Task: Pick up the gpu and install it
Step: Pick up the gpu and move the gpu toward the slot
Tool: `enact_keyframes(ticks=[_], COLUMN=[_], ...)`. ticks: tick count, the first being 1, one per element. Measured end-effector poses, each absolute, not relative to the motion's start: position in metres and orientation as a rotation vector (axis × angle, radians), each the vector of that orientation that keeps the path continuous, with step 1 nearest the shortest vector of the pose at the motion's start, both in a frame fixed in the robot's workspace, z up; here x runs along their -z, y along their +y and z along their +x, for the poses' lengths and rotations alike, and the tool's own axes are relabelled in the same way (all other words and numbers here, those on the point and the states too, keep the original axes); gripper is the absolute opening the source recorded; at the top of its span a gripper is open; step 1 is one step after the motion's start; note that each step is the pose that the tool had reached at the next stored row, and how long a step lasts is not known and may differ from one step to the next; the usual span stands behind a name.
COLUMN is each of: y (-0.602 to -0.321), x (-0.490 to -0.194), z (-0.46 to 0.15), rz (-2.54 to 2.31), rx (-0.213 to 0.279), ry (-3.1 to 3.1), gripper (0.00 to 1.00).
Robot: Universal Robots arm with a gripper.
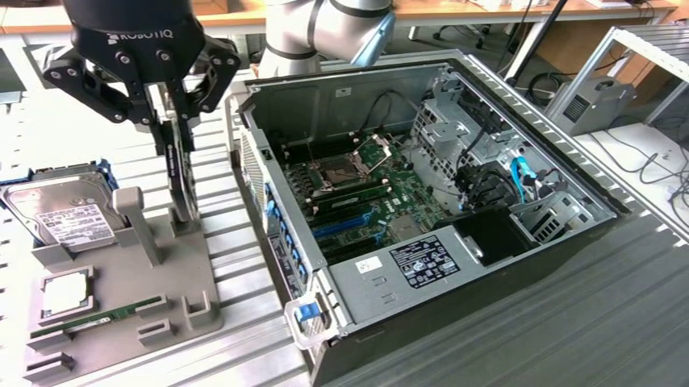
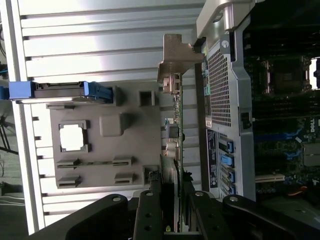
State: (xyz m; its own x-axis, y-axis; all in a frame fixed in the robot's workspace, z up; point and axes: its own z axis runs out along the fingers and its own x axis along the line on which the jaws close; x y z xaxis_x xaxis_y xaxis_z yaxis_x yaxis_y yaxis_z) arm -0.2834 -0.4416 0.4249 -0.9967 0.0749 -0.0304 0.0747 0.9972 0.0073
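Pincer: the pincer (image 1: 173, 121) is closed narrow on the top edge of the gpu (image 1: 180, 181), with a finger on each face.
Gpu: it hangs edge-on and upright under the fingers, over the grey holder tray (image 1: 161, 274). Its lower end is just beside the tray's upright post (image 1: 138, 222). I cannot tell whether it is clear of its slot.
Risk, grip: the hold is on a thin edge only, so the card could swing or slip if moved sharply.
Risk, snag: the end bracket (image 2: 176, 55) or the lower end could catch the post and drag the tray along.
Risk, case: the near wall of the computer case (image 1: 258, 121) stands close to the card, and a low path would likely knock against it.
Tray contents: a hard drive (image 1: 67, 219), a loose processor (image 1: 67, 295) and a green RAM stick (image 1: 95, 320).
Case contents: lying open, it holds the motherboard (image 1: 404, 189), a bare socket (image 1: 336, 171), blue-tabbed slots (image 1: 344, 226) and cables (image 1: 473, 153).
Bench: the slatted bench (image 1: 248, 347) carries both tray and case.
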Motion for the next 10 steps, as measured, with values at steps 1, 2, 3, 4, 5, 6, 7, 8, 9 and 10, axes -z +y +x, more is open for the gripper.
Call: enact_keyframes(ticks=[1,2,3,4,5,6,7,8,9,10], y=[-0.4415,-0.4415,-0.4416,-0.4415,-0.4415,-0.4415,-0.4416,-0.4416,-0.4415,-0.4416], x=[-0.425,-0.425,-0.4249,-0.425,-0.425,-0.425,-0.425,-0.425,-0.425,-0.4249], z=[-0.2829,-0.2824,-0.2819,-0.2815,-0.281,-0.2806,-0.2802,-0.2797,-0.2792,-0.2788], rz=[0.116,0.116,0.116,0.116,0.116,0.116,0.116,0.116,0.116,0.116], rx=[-0.01,-0.01,-0.01,-0.01,-0.01,-0.01,-0.01,-0.009,-0.009,-0.01], ry=[3.109,3.109,3.109,3.109,3.109,3.109,3.109,3.109,3.109,3.109], gripper=[0.27,0.27,0.27,0.27,0.27,0.27,0.27,0.27,0.27,0.27])
